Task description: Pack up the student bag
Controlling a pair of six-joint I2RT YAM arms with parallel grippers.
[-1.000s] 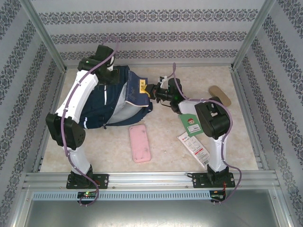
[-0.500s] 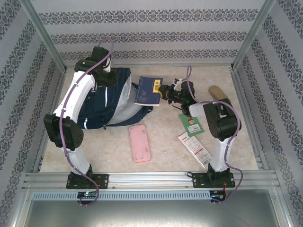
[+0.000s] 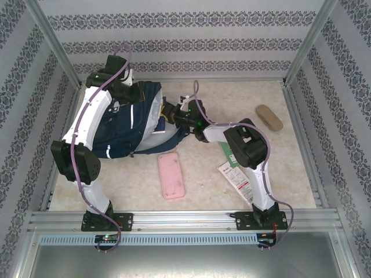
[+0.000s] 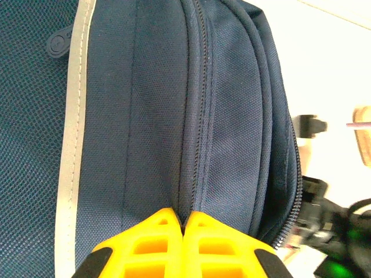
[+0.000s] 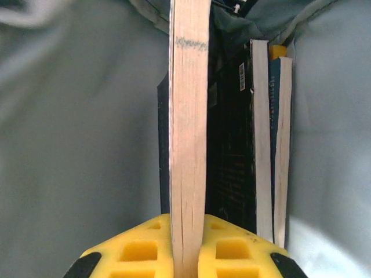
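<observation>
- Top view: a large navy blue fabric student bag (image 3: 124, 133) with a thin white reflective stripe is laid on the far left part of the beige mottled tabletop (image 3: 203, 194), with its mouth turned to the right.
- The left gripper (image 3: 137, 94) is set on the bag's far upper edge. The right gripper (image 3: 170, 114) is pushed into the mouth (its fingertips are hidden by fabric there).
- A flat pink rectangular case (image 3: 171, 175) is lying near the bag's near side, apart from it. A red-and-white flat packet (image 3: 239, 180) is partly covered by the right arm. A tan oval case (image 3: 269, 117) is lying well apart at the far right.
- Left wrist view: the yellow fingers (image 4: 156, 246) are clenched together on a ridge of the bag's navy fabric beside a zip line. The pale stripe (image 4: 72, 145) is seen running down the left side.
- Right wrist view: the yellow fingers (image 5: 232, 249) are clamped on the cream page edge of a thin upright book (image 5: 188, 104), which is held inside the bag. Pale grey lining (image 5: 75, 145) is seen on both sides.
- Two more dark-covered books (image 5: 258, 145) are stood just beside the held one, on its right.
</observation>
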